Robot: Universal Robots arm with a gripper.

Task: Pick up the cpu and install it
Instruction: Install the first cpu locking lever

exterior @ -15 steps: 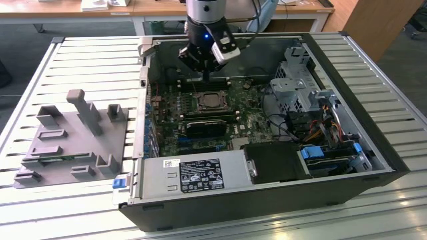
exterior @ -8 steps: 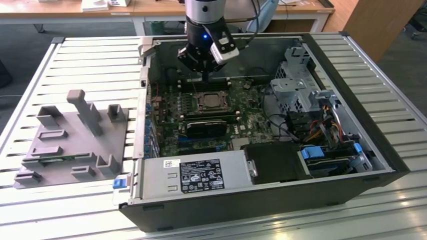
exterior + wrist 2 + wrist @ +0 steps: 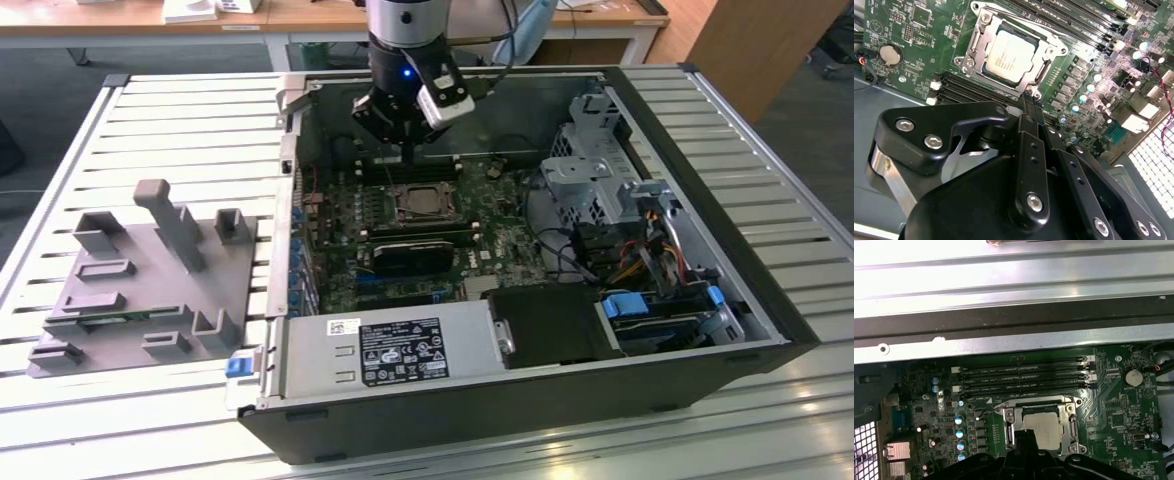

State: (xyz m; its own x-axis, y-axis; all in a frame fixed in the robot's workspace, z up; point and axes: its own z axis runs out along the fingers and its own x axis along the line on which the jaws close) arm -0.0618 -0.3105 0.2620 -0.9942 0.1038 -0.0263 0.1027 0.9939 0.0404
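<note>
The cpu lies flat in the motherboard socket inside the open computer case, its silvery top plate showing within the metal socket frame. It shows in both wrist views, cpu and cpu. My gripper hangs just above the board, beside the socket on the side of the memory slots. In the second wrist view my gripper has its fingers together with nothing between them, the tips a short way from the cpu's edge. The fingertips cover part of the socket frame.
The grey plastic fixture with upright posts stands on the slatted table at the exterior view's left. Inside the case are the power supply, a metal drive cage and cable bundles. A coin cell sits near the socket.
</note>
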